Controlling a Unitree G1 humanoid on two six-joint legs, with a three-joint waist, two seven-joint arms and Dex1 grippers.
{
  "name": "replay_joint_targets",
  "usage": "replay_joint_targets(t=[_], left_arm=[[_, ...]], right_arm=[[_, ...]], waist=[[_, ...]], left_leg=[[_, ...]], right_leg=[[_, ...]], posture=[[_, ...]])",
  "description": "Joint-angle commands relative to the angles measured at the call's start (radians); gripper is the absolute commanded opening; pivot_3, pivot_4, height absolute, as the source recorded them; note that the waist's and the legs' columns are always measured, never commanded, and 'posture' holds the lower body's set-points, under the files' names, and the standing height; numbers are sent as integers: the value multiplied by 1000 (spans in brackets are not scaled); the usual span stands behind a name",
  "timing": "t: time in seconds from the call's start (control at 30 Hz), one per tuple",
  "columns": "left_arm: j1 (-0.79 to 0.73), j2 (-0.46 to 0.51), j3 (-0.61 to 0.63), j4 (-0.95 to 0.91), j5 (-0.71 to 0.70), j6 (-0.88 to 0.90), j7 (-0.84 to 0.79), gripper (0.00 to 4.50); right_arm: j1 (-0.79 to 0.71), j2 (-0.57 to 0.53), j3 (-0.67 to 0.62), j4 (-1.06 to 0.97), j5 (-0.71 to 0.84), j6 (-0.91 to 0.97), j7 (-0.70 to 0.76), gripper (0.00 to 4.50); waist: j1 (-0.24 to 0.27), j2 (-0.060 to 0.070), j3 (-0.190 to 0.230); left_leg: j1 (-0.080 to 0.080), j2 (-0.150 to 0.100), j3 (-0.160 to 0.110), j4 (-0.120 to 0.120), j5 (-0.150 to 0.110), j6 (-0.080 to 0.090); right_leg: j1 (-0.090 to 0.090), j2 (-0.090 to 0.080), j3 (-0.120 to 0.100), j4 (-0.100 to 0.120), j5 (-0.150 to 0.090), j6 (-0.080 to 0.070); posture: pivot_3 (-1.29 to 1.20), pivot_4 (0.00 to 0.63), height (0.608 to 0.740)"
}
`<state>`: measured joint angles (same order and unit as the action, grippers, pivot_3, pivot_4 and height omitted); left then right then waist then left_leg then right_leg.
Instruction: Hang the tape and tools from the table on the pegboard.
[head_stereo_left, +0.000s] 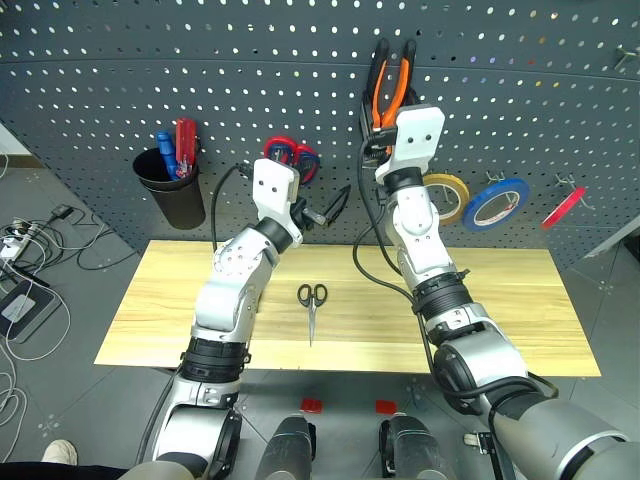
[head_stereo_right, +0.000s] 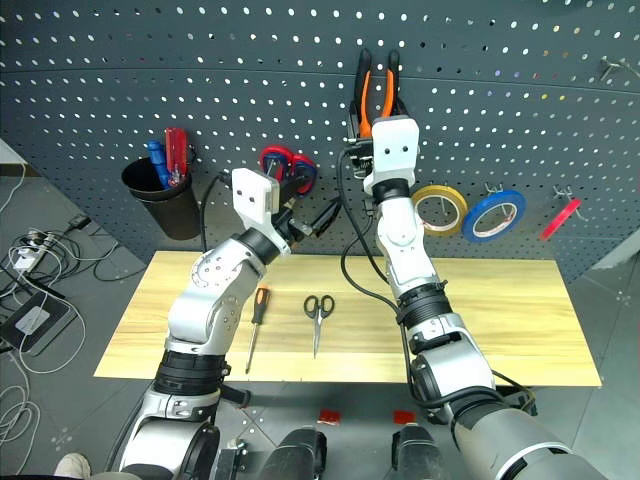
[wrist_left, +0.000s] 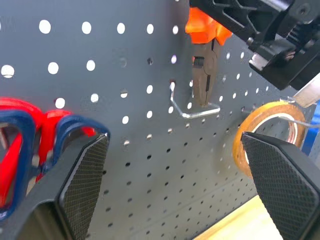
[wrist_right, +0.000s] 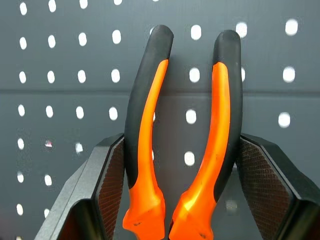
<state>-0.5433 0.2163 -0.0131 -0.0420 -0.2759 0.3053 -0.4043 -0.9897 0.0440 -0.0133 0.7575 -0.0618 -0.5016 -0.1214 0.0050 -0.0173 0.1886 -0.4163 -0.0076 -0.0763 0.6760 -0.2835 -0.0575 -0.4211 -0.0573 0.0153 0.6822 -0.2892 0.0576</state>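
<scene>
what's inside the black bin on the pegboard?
The black bin holds a red-handled tool and a blue-handled tool, handles sticking up above the rim. Their working ends are hidden inside the bin.

A long table (head_stereo_right: 520, 300) of pale yellow wood with lines of grain stands in front of the dark wall of holes. Two things lie flat on it. Small steel scissors with black handles (head_stereo_right: 318, 317) lie near the middle, with the round handles toward the wall and the blades pointing to the front edge. Just beside them, on the robot's left, lies a slim screwdriver with an orange-and-black handle (head_stereo_right: 256, 327). Its thin metal tip also points to the front edge. The two do not touch.
</scene>
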Motion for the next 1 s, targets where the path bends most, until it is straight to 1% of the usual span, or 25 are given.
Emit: replay_joint_targets(t=[0.03,0.27,0.33,0.4,0.43,0.57,0.63,0.67,0.77,1.0], left_arm=[[5,9,6,-67,1,5,1,4500],[10,9,6,-83,1,20,3,4500],[9,8,5,-82,2,20,2,4500],[6,8,5,-79,2,19,1,4500],[5,8,6,-77,2,18,0,4500],[5,7,6,-71,3,15,-3,4500],[8,7,5,-72,3,16,-4,4500],[10,7,4,-73,3,17,-4,4500],[20,5,1,-81,2,20,-4,4500],[44,0,-1,-98,-3,29,-3,4500]], right_arm=[[-16,-2,-2,31,-16,-78,-22,3019],[-37,-2,-2,71,-33,-95,-41,3019],[-36,-4,-1,67,-37,-94,-41,3744],[-29,-5,0,55,-35,-94,-31,4356],[-24,-7,1,47,-34,-93,-28,4466],[-4,-17,-2,11,-23,-73,-10,4466],[18,-7,-5,-28,29,-22,60,4466],[37,2,-1,-65,70,28,119,4466],[120,3,19,-226,139,165,226,4466],[316,-60,67,-618,201,438,350,4466]], waist=[[2,0,0],[7,0,0],[10,0,0],[12,0,0],[12,0,0],[16,0,0],[17,0,0],[17,0,0],[17,0,0],[19,0,0]], left_leg=[[0,0,0,0,0,0],[0,0,0,0,0,0],[0,0,0,0,0,0],[0,0,0,0,0,0],[0,0,0,0,0,0],[0,0,0,0,0,0],[0,0,0,0,0,0],[0,0,0,0,0,0],[1,0,0,1,0,0],[0,0,-1,1,0,0]], right_leg=[[0,0,0,0,0,0],[0,0,0,0,0,0],[0,0,0,0,0,0],[0,0,0,0,0,0],[0,0,0,0,0,0],[0,0,0,0,0,0],[0,0,0,0,0,0],[0,0,0,0,0,0],[1,0,0,0,0,0],[1,0,1,0,0,0]], posture=[[228,183,740],[226,180,740],[224,179,740],[220,181,740],[218,180,740],[207,183,740],[206,182,740],[206,182,740],[191,191,740],[169,205,740]])
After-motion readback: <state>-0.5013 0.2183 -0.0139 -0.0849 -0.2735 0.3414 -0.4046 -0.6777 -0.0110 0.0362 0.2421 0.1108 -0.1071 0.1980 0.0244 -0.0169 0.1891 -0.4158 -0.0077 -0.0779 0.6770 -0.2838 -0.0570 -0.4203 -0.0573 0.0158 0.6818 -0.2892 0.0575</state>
